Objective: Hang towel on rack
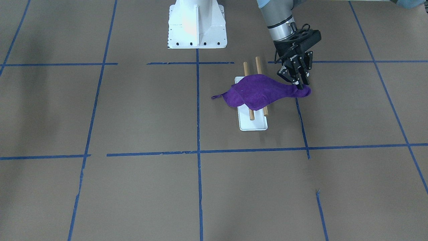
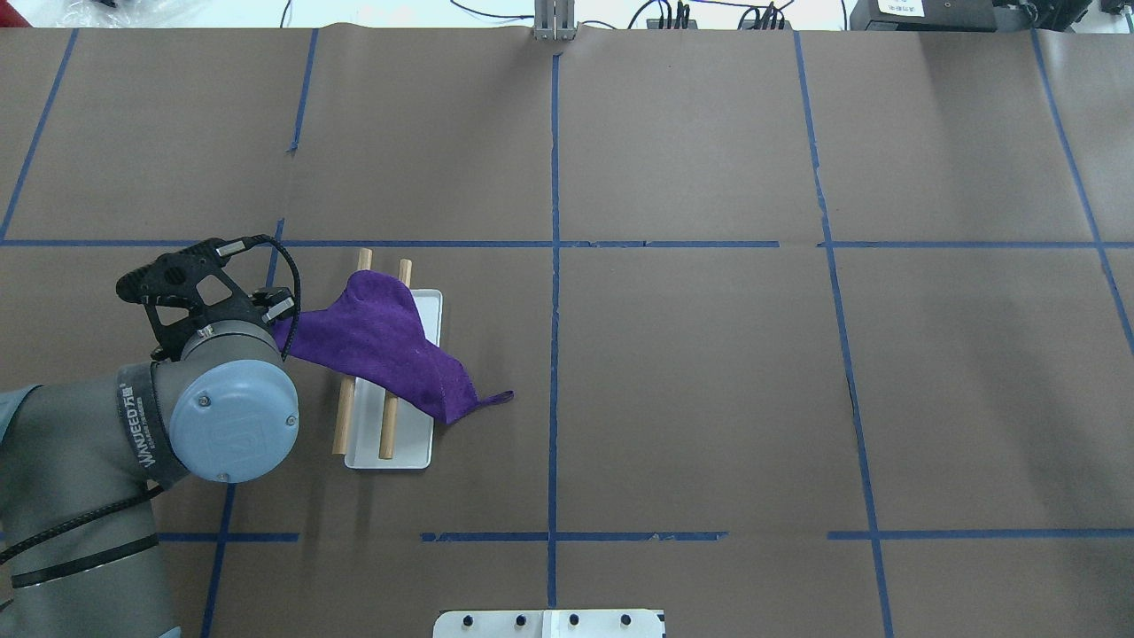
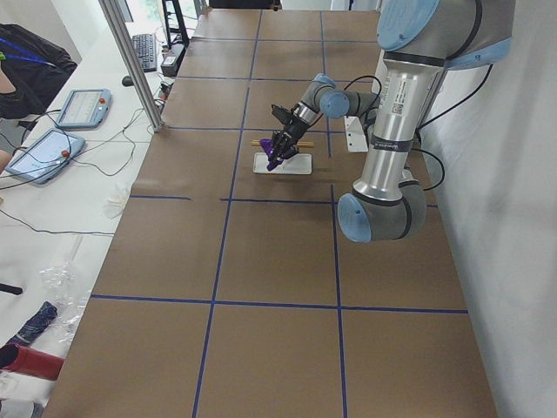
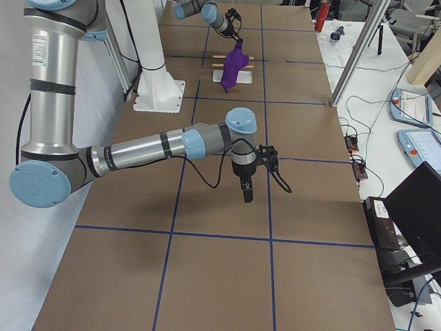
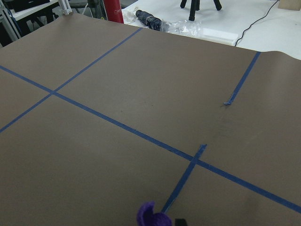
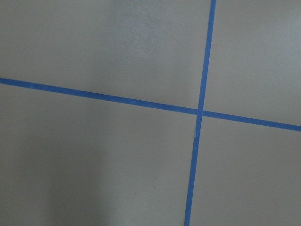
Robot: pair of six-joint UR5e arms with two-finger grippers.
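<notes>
Left claw [image 1: 300, 85] pinches towel [image 1: 257, 92] draped over rack [image 1: 254, 125], pedestal [image 1: 196, 26] beyond.

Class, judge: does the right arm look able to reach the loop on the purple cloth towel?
Probably: the purple cloth towel's loop hangs free toward the right arm, away from the left tool.

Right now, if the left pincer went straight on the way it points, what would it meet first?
Likely the bare table by the blue tape line. The left pincer, shut on a corner of the towel, tilts downward. Depth is unclear.
</notes>
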